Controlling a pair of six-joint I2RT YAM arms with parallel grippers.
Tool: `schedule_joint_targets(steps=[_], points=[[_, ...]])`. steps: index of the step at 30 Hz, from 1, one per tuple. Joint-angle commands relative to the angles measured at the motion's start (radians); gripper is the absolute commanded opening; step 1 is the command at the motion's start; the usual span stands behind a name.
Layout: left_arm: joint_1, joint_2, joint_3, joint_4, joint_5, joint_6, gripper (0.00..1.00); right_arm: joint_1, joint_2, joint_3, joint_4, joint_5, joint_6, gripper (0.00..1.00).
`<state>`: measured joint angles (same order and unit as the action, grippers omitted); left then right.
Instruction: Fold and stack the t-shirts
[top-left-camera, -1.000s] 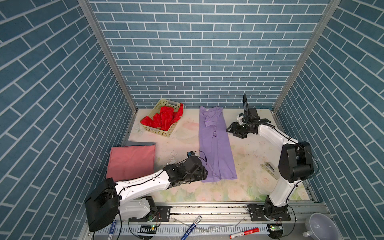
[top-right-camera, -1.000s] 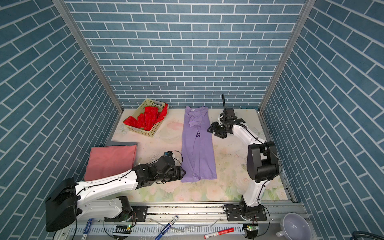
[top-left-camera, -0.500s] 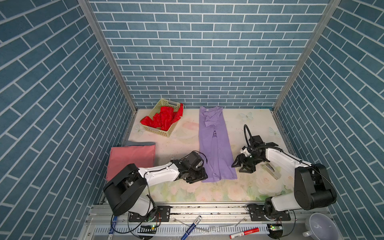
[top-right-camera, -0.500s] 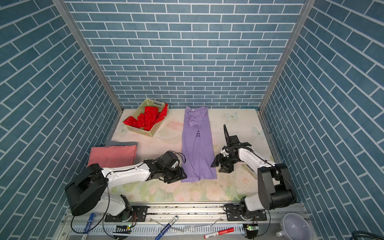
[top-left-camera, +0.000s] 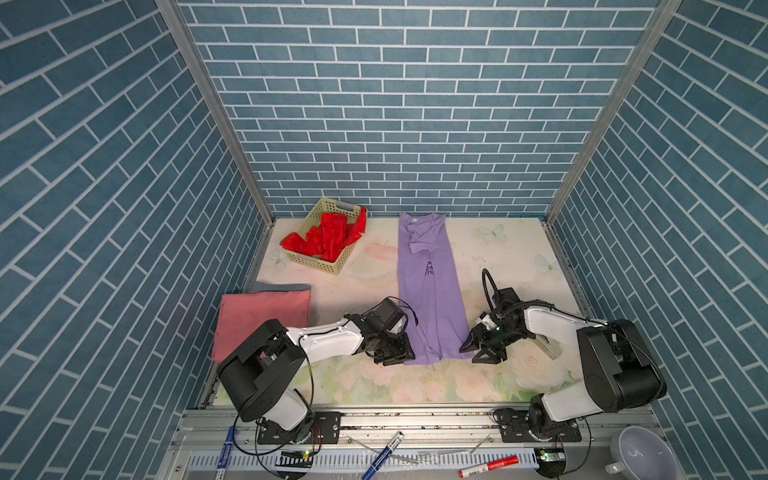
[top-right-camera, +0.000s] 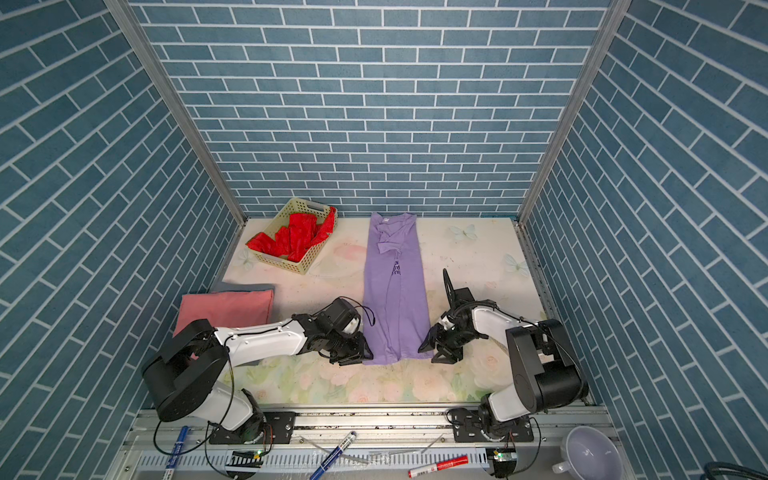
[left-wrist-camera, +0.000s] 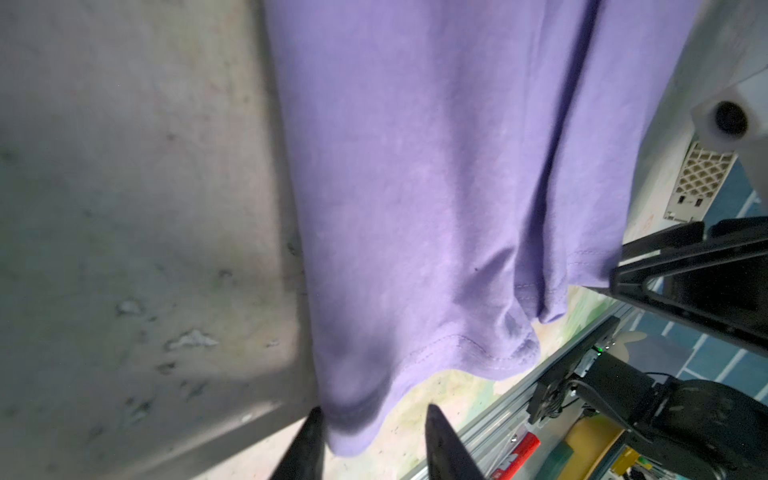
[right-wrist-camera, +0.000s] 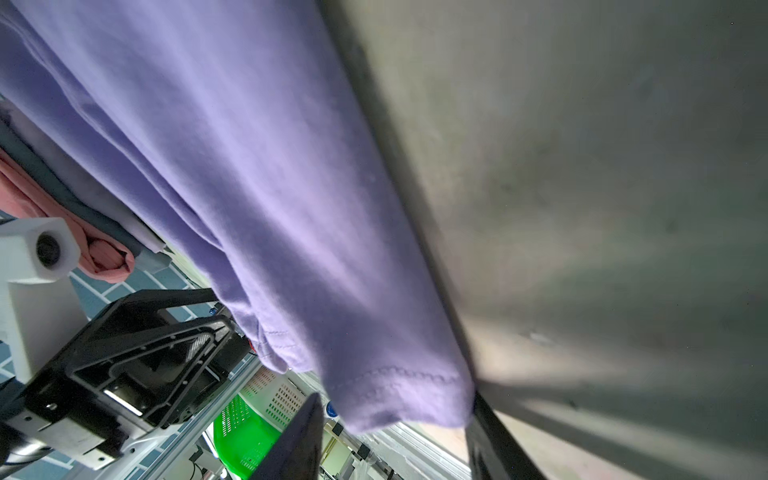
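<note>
A lilac-purple t-shirt (top-left-camera: 428, 291) (top-right-camera: 395, 299) lies in a long narrow strip down the middle of the table, collar at the back. My left gripper (top-left-camera: 404, 360) (top-right-camera: 365, 356) is low at its near-left hem corner. In the left wrist view the gripper (left-wrist-camera: 374, 409) is open, with that corner of the purple shirt (left-wrist-camera: 415, 166) between the fingertips. My right gripper (top-left-camera: 473, 358) (top-right-camera: 428, 354) is at the near-right corner. The right gripper (right-wrist-camera: 395, 397) is open around the shirt's hem (right-wrist-camera: 386, 386). A salmon-pink t-shirt (top-left-camera: 262, 320) lies folded on a grey t-shirt (top-left-camera: 282, 286) at the left. A red t-shirt (top-left-camera: 328, 237) fills the basket.
The pale yellow basket (top-left-camera: 320, 264) (top-right-camera: 291, 266) stands at the back left. Blue brick walls close in three sides. Markers (top-left-camera: 490, 464) lie on the front rail, and a grey bowl (top-left-camera: 640, 453) sits off the table at front right.
My right arm has swung from the shirt's collar end at the back to its near-right hem corner. The left gripper has lowered at the near-left corner. Both jaws have narrowed.
</note>
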<state>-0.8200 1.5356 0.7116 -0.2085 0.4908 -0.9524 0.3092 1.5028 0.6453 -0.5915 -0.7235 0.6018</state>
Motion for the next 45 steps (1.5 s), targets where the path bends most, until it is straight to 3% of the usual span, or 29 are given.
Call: schedule_joint_targets(steps=[1,4,8,13,19,26,30,34,43,44,45], points=[[0.006,0.034,-0.011,0.025,0.027,0.013,0.30,0.009,0.047,-0.017,0.070,0.064,0.013,0.40],[0.007,0.054,-0.003,0.042,0.029,0.017,0.19,0.009,0.046,0.004,0.043,0.101,-0.011,0.18],[0.006,0.030,0.001,0.061,0.032,0.002,0.02,0.009,0.004,0.038,-0.012,0.114,-0.039,0.00],[0.017,-0.044,0.055,0.033,0.057,0.002,0.00,0.009,-0.088,0.149,-0.119,0.107,-0.033,0.00],[0.118,0.004,0.273,-0.080,0.091,0.117,0.00,0.007,-0.022,0.396,-0.162,0.186,-0.023,0.00],[0.299,0.223,0.549,-0.064,0.163,0.226,0.00,-0.002,0.278,0.719,-0.035,0.280,0.011,0.00],[0.338,0.421,0.781,-0.147,0.161,0.301,0.00,-0.017,0.473,0.942,-0.051,0.284,0.013,0.00],[0.371,0.542,0.919,-0.201,0.118,0.325,0.00,-0.036,0.607,1.111,-0.089,0.303,0.011,0.00],[0.437,0.651,1.000,-0.151,0.066,0.262,0.00,-0.060,0.783,1.302,-0.104,0.233,0.018,0.01],[0.442,0.665,1.019,-0.156,0.063,0.259,0.01,-0.062,0.793,1.310,-0.093,0.211,0.015,0.05],[0.447,0.678,1.039,-0.162,0.059,0.259,0.09,-0.062,0.802,1.322,-0.092,0.197,0.013,0.10]])
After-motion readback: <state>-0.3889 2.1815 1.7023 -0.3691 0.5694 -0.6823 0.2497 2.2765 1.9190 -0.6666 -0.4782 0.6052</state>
